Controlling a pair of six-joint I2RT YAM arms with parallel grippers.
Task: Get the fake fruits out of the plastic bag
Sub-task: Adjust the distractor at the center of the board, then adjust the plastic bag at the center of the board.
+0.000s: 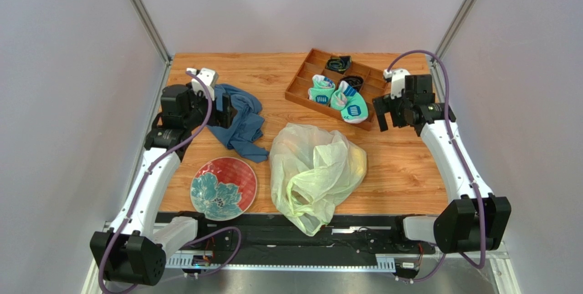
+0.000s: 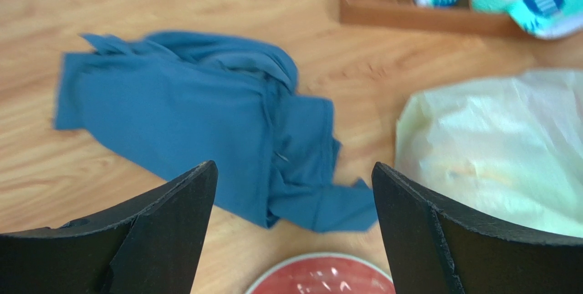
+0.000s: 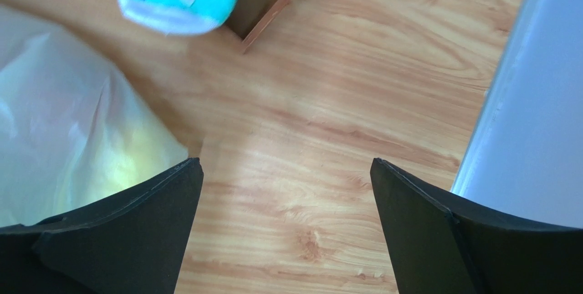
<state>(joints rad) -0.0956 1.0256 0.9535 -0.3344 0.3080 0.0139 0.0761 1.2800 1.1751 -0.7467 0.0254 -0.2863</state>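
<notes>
Pale yellow-green bag [image 1: 315,171], blue cloth [image 1: 243,123], red plate [image 1: 241,172] bearing teal flower.

L end effector [image 2: 293,166], R end effector [image 3: 286,160] spread (aloft).

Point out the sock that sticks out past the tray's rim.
The right-hand sock: its end overhangs the near rim of the wooden tray, while the other sock lies inside the tray.

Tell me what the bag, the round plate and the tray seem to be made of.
Bag: thin plastic film, translucent, crinkled, slightly glossy. Plate: probably glazed ceramic, with shiny highlights on the red rim. Tray: apparently wood, brown and matte, with dividers.
</notes>
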